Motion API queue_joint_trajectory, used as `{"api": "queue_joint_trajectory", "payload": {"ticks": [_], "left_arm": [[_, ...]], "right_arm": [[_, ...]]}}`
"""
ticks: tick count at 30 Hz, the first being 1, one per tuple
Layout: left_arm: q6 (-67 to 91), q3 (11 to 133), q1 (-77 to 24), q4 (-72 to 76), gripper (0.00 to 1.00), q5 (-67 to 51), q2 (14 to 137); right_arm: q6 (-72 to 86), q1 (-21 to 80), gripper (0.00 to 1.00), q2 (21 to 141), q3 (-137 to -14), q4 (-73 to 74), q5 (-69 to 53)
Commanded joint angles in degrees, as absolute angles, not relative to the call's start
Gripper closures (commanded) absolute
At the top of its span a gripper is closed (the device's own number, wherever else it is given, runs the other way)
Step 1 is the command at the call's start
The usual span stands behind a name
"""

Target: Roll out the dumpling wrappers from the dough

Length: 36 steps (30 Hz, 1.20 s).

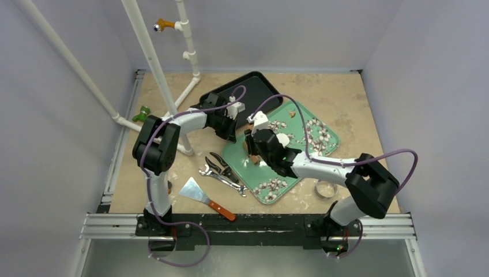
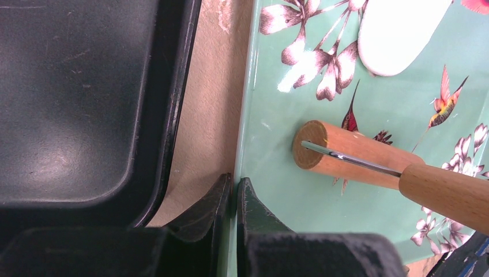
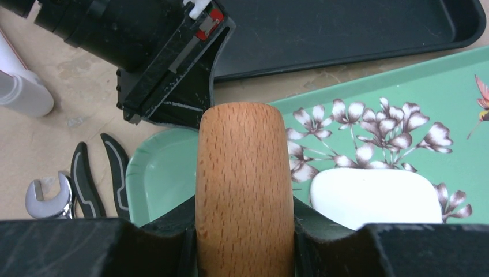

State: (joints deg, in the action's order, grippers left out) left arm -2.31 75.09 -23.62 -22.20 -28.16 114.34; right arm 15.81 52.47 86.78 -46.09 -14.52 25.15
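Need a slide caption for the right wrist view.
Right gripper clamps a wooden roller handle over the green floral tray, white dough alongside; left gripper pinching its edge.

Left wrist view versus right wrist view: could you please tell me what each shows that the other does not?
Only the left wrist view: the roller's wooden drum on its metal axle. Only the right wrist view: a wrench, pliers handles, and the right gripper clamping the roller's handle. Both: the left gripper shut on the rim of the green tray, the black tray, and the white dough.
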Motion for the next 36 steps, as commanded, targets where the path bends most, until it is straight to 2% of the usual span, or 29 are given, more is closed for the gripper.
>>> {"api": "queue_joint_trajectory", "payload": {"ticks": [1,5,13,24,36], "left_arm": [[-1.43,74.98,-22.68,-21.18,1.0,-25.22,114.16],[-1.47,74.97,-22.68,-21.16,1.0,-25.28,114.1],[-1.76,75.23,-22.68,-21.36,1.0,-25.84,114.32],[-1.84,75.23,-22.59,-21.36,1.0,-26.1,114.35],[-1.82,75.37,-22.5,-21.46,1.0,-26.23,114.41]], "right_arm": [[13.88,51.72,1.0,82.92,-47.44,-4.68,22.83],[10.08,46.09,1.0,78.24,-50.01,-7.07,22.13],[9.27,38.39,1.0,78.27,-47.33,-12.29,19.93],[11.8,40.23,1.0,88.33,-44.31,-8.94,18.73],[19.97,46.32,1.0,88.8,-39.11,-11.33,17.22]]}}
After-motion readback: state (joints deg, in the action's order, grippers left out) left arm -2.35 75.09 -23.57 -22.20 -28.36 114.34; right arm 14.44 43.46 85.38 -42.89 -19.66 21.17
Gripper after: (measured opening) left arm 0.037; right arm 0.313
